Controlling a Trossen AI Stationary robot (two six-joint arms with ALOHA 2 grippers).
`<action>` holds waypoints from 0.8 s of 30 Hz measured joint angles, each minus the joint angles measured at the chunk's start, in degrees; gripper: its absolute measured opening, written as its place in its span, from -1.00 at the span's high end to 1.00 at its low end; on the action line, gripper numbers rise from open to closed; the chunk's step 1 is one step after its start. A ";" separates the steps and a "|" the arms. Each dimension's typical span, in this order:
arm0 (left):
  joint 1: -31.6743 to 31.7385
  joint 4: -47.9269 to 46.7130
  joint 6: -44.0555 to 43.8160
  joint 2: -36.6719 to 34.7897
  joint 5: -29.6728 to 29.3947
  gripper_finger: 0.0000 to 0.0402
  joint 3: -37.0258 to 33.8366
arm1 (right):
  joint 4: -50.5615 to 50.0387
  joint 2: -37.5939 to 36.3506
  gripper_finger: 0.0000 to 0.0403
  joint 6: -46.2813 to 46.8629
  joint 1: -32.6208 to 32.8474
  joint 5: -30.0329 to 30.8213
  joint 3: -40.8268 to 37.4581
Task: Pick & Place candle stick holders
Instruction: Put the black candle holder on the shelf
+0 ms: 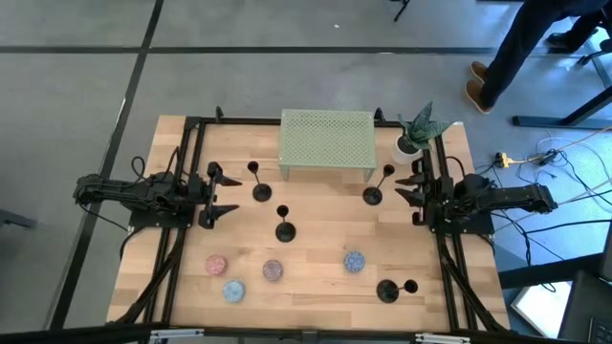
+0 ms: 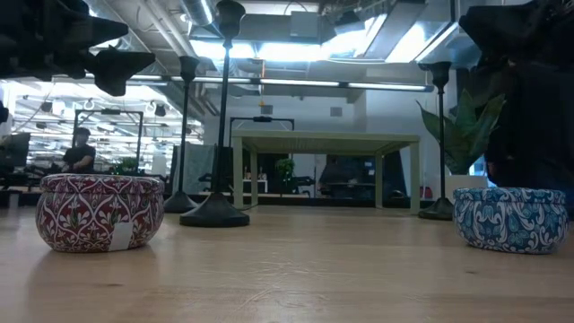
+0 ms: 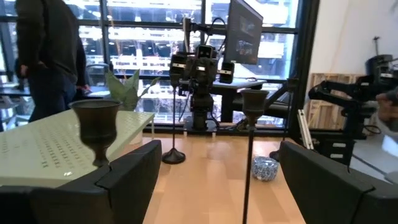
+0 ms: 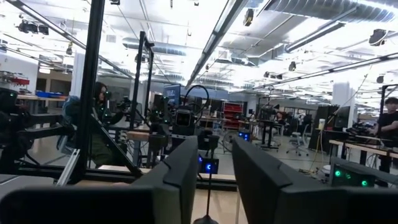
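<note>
I see the wooden table (image 1: 316, 287) with a black frame along both long sides. At its far edge stands the pale green perforated stand (image 1: 326, 141), and a potted plant (image 1: 417, 132) sits at the far right corner.

My left arm waits at the left side, raised; its left gripper (image 1: 214, 194) has the fingers spread wide, nothing between them. In the left wrist view the two fingers (image 3: 118, 180) stand well apart with a holder cup showing just past them.

My right arm is at the right side; the right gripper (image 1: 413, 195) sits just beside the holder under the stand's right end. In the right wrist view its fingers (image 4: 180, 174) stand a narrow gap apart, nothing gripped, a thin stem visible in the gap farther off.

Four candle stick holders, all upright on the table: one (image 1: 261, 190) near the left gripper by the stand's left front leg; one (image 1: 285, 228) mid-table, in front of the stand; one (image 1: 373, 195) by the stand's right front leg, near the right gripper; one (image 1: 387, 290) at the near right edge.

Small speckled tins: pink (image 1: 216, 265), blue (image 1: 233, 290), dark pink (image 1: 273, 270) clustered near left front; another blue one (image 1: 355, 261) right of centre, near the fourth holder.

A person's legs (image 1: 521, 43) show on the floor beyond the table's far right.
</note>
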 joint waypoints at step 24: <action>0.02 -6.10 1.82 2.35 -1.93 -0.60 12.87 | -15.20 8.82 0.44 7.56 0.02 0.77 12.72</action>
